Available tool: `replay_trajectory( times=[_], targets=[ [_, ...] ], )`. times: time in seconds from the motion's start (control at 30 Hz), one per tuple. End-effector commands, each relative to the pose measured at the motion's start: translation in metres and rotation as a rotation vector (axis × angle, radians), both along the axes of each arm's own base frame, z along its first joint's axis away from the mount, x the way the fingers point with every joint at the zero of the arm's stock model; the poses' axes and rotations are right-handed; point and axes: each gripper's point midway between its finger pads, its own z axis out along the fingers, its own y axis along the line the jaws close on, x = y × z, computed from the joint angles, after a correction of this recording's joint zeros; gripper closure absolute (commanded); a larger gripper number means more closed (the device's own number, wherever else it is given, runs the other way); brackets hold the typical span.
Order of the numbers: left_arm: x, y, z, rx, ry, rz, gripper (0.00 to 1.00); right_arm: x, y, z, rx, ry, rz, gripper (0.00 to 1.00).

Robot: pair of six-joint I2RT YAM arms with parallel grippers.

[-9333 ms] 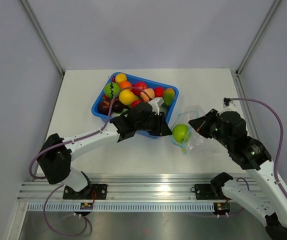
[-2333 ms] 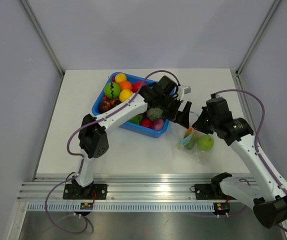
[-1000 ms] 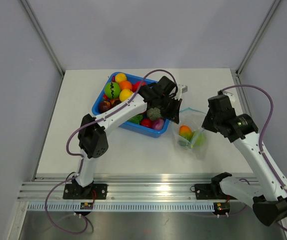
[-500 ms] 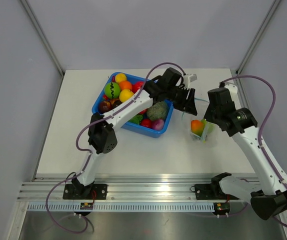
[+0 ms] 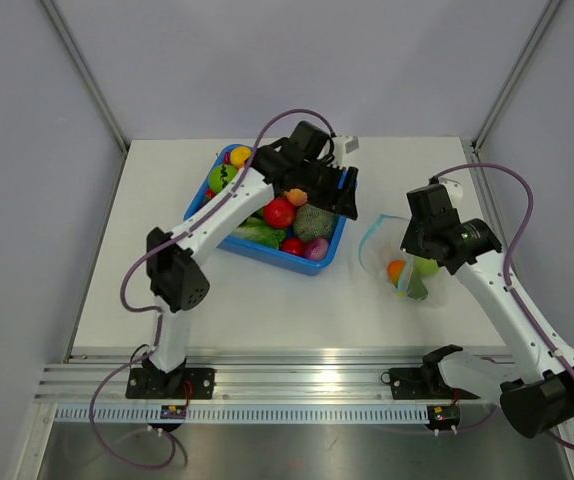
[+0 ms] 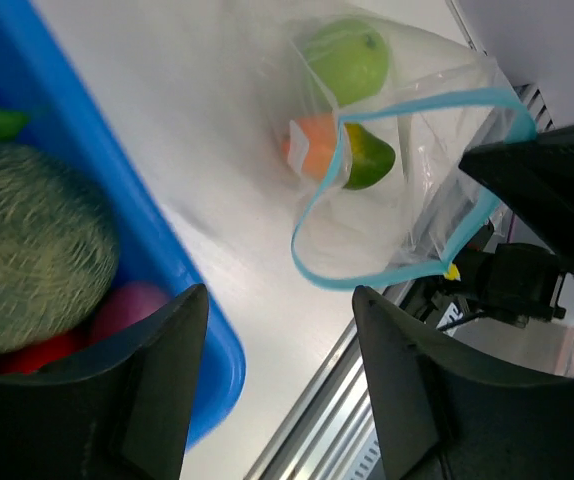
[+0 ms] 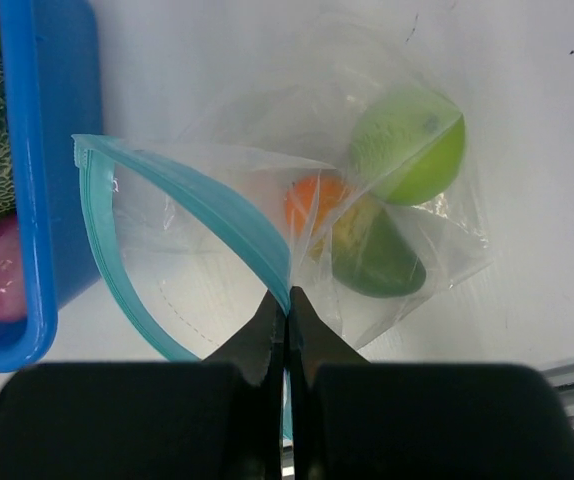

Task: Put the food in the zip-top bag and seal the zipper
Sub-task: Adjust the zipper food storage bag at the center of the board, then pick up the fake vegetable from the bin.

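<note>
The clear zip-top bag (image 5: 399, 262) lies right of the blue bin, its mouth gaping open in a loop. Its pale blue-green zipper (image 7: 179, 195) shows in the right wrist view. Inside are a green apple (image 7: 409, 146) and an orange-and-green fruit (image 7: 362, 240); both also show in the left wrist view, the apple (image 6: 345, 60) above the other fruit (image 6: 352, 155). My right gripper (image 7: 287, 292) is shut on the zipper strip (image 5: 379, 222). My left gripper (image 6: 279, 296) is open and empty, over the bin's right end (image 5: 345, 188). More food (image 5: 279, 212) fills the bin.
The blue bin (image 5: 319, 266) stands at the table's centre back, with a netted green melon (image 6: 27, 262) and a pink piece (image 6: 132, 312) near its right wall. The metal rail (image 5: 297, 385) runs along the table's near edge.
My left gripper has drawn back from the bag to over the bin's right end. My right gripper has carried the bag's mouth to the right and it now gapes wider.
</note>
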Motion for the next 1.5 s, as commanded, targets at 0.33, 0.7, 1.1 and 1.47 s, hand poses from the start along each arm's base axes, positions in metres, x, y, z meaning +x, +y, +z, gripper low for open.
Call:
replay_trajectory(
  times=[0.33, 0.7, 1.1, 1.47],
  targets=[
    [0.004, 0.072, -0.022, 0.174, -0.017, 0.199, 0.3, 0.01, 0.017, 0.019, 0.11, -0.056, 0.017, 1.0],
    [0.002, 0.069, -0.086, 0.262, 0.079, 0.275, 0.3, 0.012, 0.022, 0.014, 0.12, -0.043, 0.031, 1.0],
    [-0.004, 0.072, -0.122, 0.39, 0.097, 0.286, 0.18, 0.02, 0.027, 0.013, 0.118, -0.031, 0.054, 1.0],
    [-0.003, 0.079, -0.106, 0.401, 0.05, 0.3, 0.57, 0.024, 0.029, 0.012, 0.117, -0.033, 0.059, 1.0]
  ],
)
